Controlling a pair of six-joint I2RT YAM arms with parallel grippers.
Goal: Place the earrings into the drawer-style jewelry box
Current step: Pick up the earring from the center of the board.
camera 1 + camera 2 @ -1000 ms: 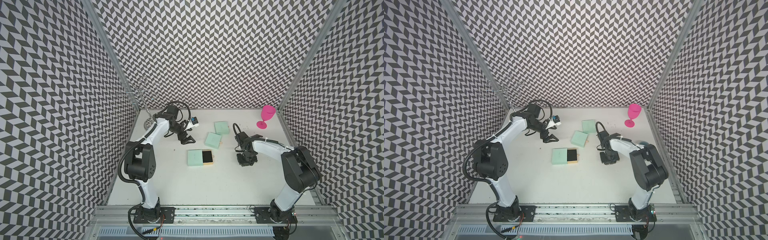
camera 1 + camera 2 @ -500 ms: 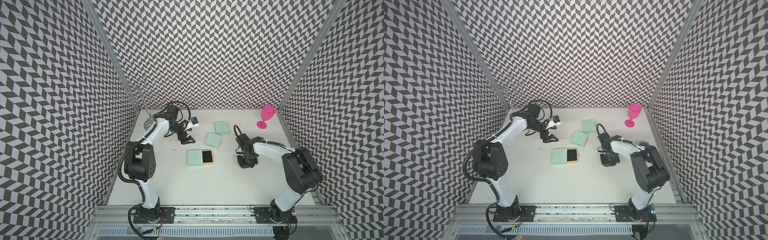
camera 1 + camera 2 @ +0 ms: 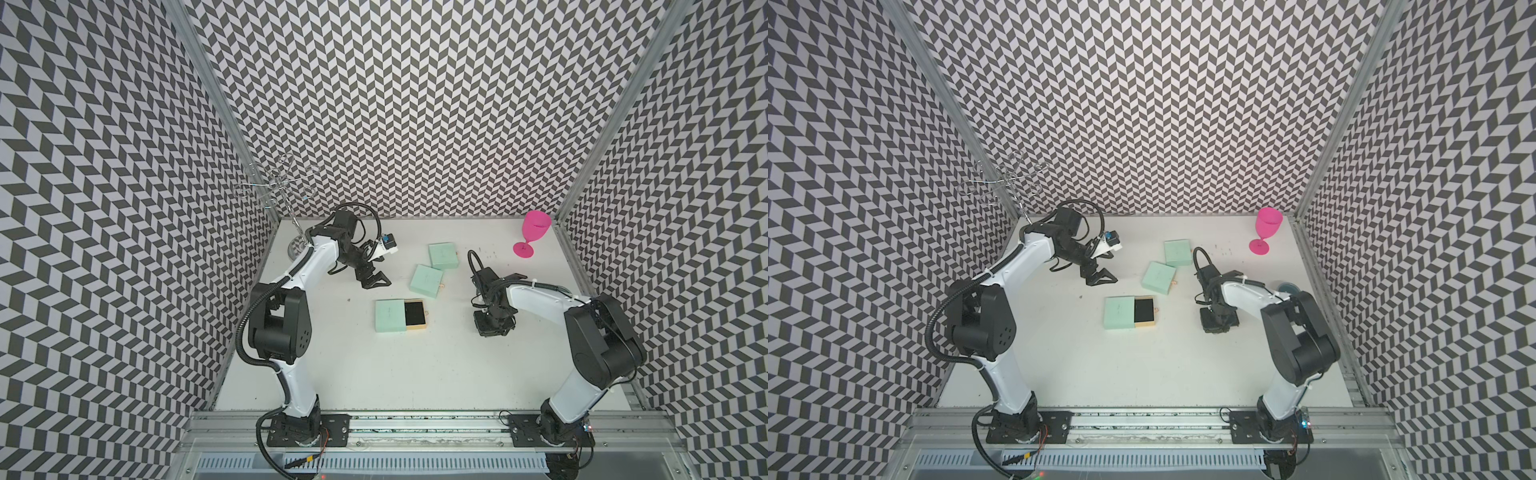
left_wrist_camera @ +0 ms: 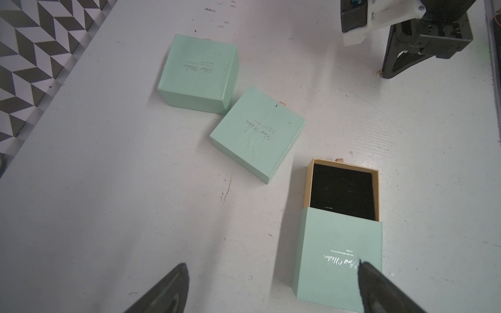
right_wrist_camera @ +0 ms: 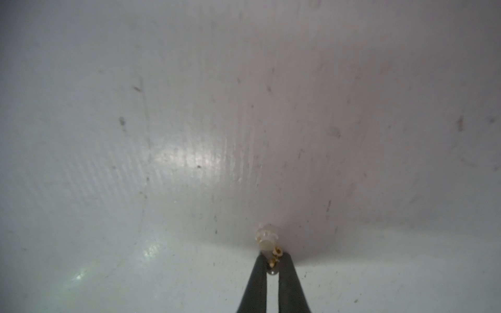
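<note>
Right now the right gripper (image 5: 272,261) points down at the white surface (image 5: 189,135). Its two dark fingers (image 5: 256,284) are pinched almost together on a tiny earring (image 5: 267,238): a pale translucent bead with gold-coloured bits and a small silvery ball lodged between the fingertips. I cannot tell whether the piece rests on the surface or hangs just clear of it.

In both top views this gripper (image 3: 492,328) is low over the surface, near the mint-green card drawer-style jewelry box (image 3: 390,316) on the right arm's side, but not touching it. The box's tan drawer with black lining (image 3: 415,313) is slid out toward that same side.

The left gripper (image 3: 376,282) hovers over the surface behind the open box. Its jaws are spread wide and hold nothing, and the left wrist view shows the fingertips far apart.

Two closed boxes of the same mint-green card (image 3: 444,255) (image 3: 427,281) lie just beside each other, farther back than the open box. A bright pink plastic goblet (image 3: 534,232) stands upright in the back right corner. A thin silver wire stand (image 3: 282,187) occupies the back left corner.
</note>
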